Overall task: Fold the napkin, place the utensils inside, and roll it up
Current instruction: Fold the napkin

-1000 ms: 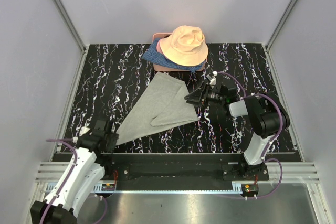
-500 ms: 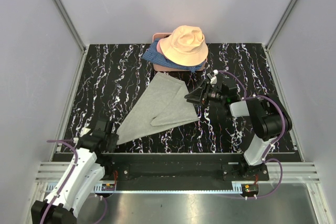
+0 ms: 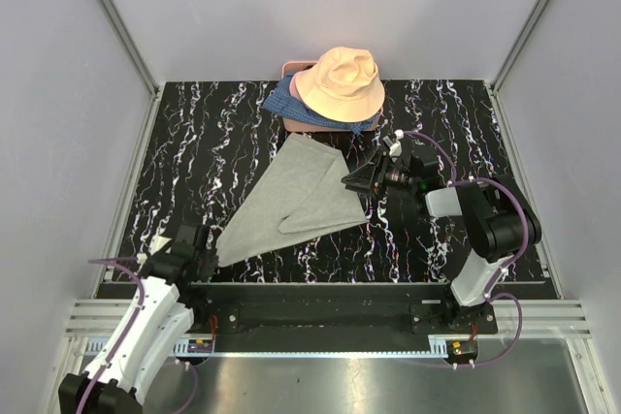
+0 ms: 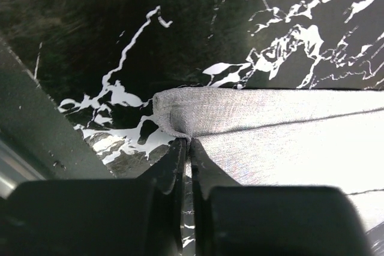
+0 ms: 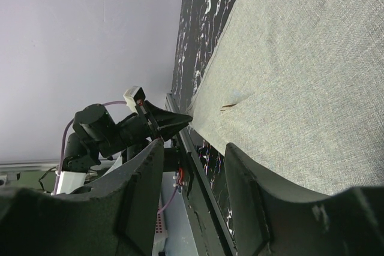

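The napkin [image 3: 291, 196] is lying mid-table as a long wedge. Its long axis is running diagonally, with the narrow tip pointing near-left and the wide end toward the hat [image 3: 340, 82]. The left gripper [image 4: 187, 143] is pinching that tip, fingers pressed together. The right gripper [image 3: 355, 181] is hovering spread at the right edge. For a clean fold, I think the left one should carry the tip low and taut. I am seeing no utensils.
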`<state>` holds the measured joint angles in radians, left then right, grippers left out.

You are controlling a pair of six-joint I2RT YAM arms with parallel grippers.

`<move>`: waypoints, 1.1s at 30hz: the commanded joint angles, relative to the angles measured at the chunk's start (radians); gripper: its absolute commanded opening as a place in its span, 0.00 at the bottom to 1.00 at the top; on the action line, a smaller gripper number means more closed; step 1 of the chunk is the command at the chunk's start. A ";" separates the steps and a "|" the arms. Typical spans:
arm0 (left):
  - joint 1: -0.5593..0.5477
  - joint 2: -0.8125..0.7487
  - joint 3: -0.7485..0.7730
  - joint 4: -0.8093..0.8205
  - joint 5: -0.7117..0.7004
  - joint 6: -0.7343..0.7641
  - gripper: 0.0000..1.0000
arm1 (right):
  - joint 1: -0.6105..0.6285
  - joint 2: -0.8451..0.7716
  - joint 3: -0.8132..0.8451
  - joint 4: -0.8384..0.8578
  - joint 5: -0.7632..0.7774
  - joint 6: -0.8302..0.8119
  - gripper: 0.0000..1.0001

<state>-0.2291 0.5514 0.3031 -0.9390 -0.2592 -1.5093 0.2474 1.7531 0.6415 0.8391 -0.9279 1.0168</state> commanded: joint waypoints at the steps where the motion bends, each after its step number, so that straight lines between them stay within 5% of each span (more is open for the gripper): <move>1: 0.002 -0.008 -0.002 0.072 -0.035 0.090 0.00 | -0.010 -0.060 -0.005 0.005 -0.008 -0.024 0.54; 12: -0.045 0.103 0.019 0.497 -0.014 0.487 0.00 | -0.014 -0.133 0.003 -0.107 0.009 -0.078 0.54; 17: -0.221 0.300 0.123 0.692 -0.037 0.659 0.00 | -0.014 -0.199 0.015 -0.244 0.052 -0.142 0.54; 23: -0.485 0.556 0.313 0.759 -0.224 0.784 0.00 | -0.016 -0.270 0.012 -0.342 0.095 -0.185 0.53; 33: -0.700 0.858 0.521 0.882 -0.295 0.857 0.00 | -0.014 -0.389 0.001 -0.511 0.169 -0.265 0.54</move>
<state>-0.8684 1.3346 0.7441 -0.1673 -0.4778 -0.7204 0.2363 1.4258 0.6399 0.4080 -0.8013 0.8082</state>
